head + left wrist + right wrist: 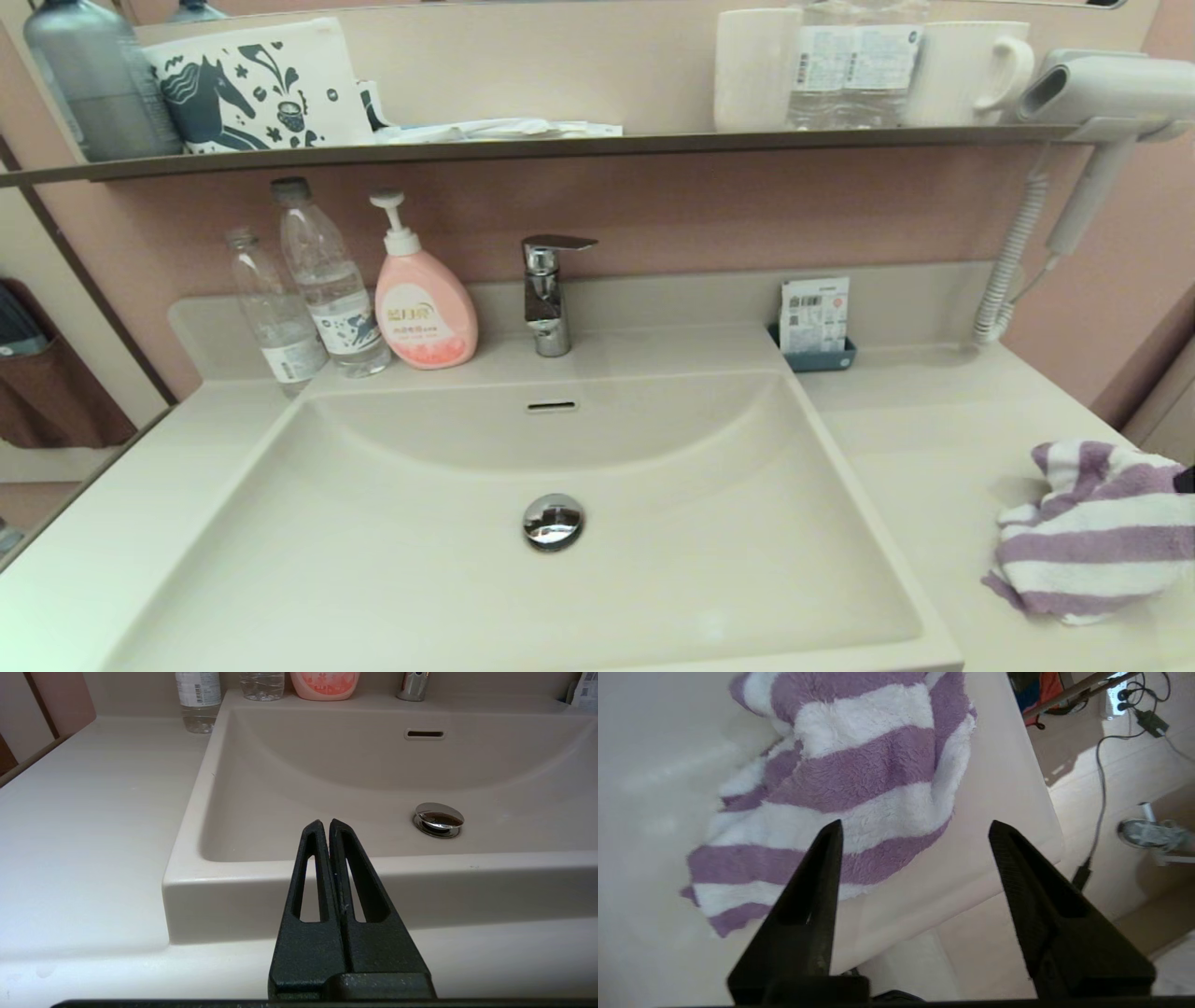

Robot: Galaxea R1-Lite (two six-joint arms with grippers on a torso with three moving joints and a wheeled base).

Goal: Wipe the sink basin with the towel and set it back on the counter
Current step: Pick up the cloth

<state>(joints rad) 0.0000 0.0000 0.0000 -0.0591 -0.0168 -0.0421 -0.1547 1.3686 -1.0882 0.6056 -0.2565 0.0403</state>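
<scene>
Head view: towel (1092, 532) bunched on counter (934, 439), right of sink basin (448, 551), near the counter's right edge. Basin bare apart from chrome drain plug (553, 521) and overflow slot (552, 406). Faucet (549, 291), pink soap pump (422, 306) and two water bottles (308, 294) along the back edge. Neither gripper clearly visible here.

Left wrist view: left gripper (324, 828) parked in front of the basin's front-left corner, fingers pressed together, holding nothing. Drain plug (438, 819) well beyond the tips.

Right wrist view: right gripper (915, 833) above the counter's outer edge, fingers spread wide, empty. Towel (845, 793) lying crumpled on the counter (644, 765), just beyond one fingertip, not gripped. Floor and cables (1104, 779) past the counter edge.
</scene>
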